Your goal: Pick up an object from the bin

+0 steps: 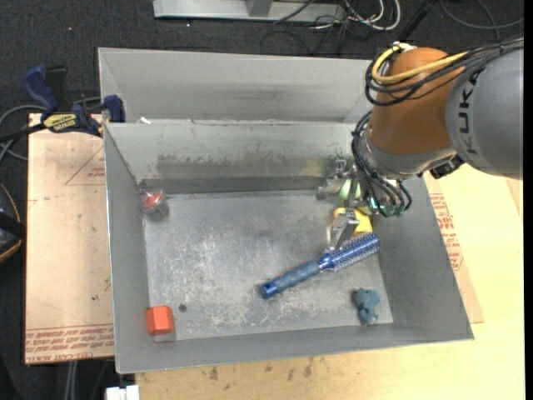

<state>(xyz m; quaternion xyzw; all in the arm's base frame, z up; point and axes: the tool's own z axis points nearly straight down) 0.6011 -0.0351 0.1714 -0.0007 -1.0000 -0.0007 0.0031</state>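
Note:
My gripper point(341, 226) hangs low at the right of the bin, just above the bristle end of a blue brush point(321, 265). The brush lies slantwise on the floor, its handle pointing down-left and its head up-right under the gripper. A small yellow thing point(363, 222) shows right beside the gripper; I cannot tell what it is. A blue-grey lump point(366, 304) lies below the brush head, near the bin's front right corner.
An orange block point(160, 320) sits in the front left corner. A small red and clear thing point(152, 200) lies at the back left by the wall. The arm with its orange cover reaches in over the right wall.

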